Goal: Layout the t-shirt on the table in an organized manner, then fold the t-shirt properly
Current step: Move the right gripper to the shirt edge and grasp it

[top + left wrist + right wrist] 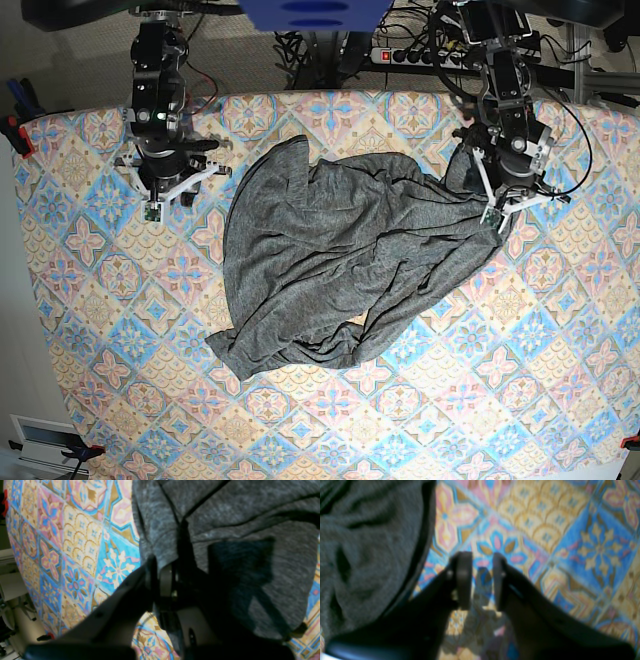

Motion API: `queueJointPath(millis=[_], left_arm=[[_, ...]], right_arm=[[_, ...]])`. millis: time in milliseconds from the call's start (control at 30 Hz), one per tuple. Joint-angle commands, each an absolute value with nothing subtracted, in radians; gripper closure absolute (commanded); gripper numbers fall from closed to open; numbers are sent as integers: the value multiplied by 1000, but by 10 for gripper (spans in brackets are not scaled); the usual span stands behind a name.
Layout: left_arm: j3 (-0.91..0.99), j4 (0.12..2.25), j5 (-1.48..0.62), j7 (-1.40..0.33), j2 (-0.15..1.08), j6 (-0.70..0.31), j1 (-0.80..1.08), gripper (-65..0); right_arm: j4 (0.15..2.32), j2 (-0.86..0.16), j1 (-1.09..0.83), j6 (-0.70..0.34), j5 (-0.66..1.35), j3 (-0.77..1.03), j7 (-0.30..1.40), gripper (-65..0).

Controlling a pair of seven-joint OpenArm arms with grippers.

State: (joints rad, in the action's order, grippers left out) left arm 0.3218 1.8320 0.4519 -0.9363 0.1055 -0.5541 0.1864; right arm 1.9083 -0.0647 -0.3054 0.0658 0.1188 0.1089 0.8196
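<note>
The table (90,330) fills almost the whole base view, its cloth a grid of blue, pink and cream diamonds with floral medallions. On it, in the middle of the frame and reaching toward the upper right, lies the t-shirt (340,260): heathered dark grey, plain, thin and soft. It is not flat. Long creases run across it, the lower edge is rolled into a thick fold near the lower centre, one rounded lobe rises at the upper left of the garment, and the right-hand part is drawn up into a bunch.

That bunch ends at the left gripper (492,205), in the upper right of the base view. In the left wrist view its jaws are pinched together on a fold of the t-shirt (237,525), grey fabric spreading over the top and right of that frame.

The right gripper (163,190) stands in the upper left of the base view, apart from the garment. In the right wrist view its jaws (482,580) are parted by a narrow gap with only patterned cloth between them, and the shirt (365,550) lies to their left.
</note>
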Motion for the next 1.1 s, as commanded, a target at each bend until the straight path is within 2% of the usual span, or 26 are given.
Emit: queueJointPath(millis=[0, 200, 500, 800, 1067], left_arm=[[325, 1848, 455, -929, 113, -549, 179, -24], [323, 1848, 455, -929, 113, -549, 179, -24], [323, 1848, 455, -935, 113, -549, 180, -24], [326, 1848, 455, -934, 113, -549, 200, -24], [326, 1848, 455, -935, 113, -549, 200, -24]], right_arm=[[1926, -70, -302, 68, 120, 105, 800, -217], [1925, -62, -308, 68, 128, 19, 794, -232], [1916, 4, -302, 68, 291, 4, 792, -232], [1724, 8, -300, 68, 381, 5, 728, -232], [1710, 8, -300, 68, 381, -8, 728, -227]])
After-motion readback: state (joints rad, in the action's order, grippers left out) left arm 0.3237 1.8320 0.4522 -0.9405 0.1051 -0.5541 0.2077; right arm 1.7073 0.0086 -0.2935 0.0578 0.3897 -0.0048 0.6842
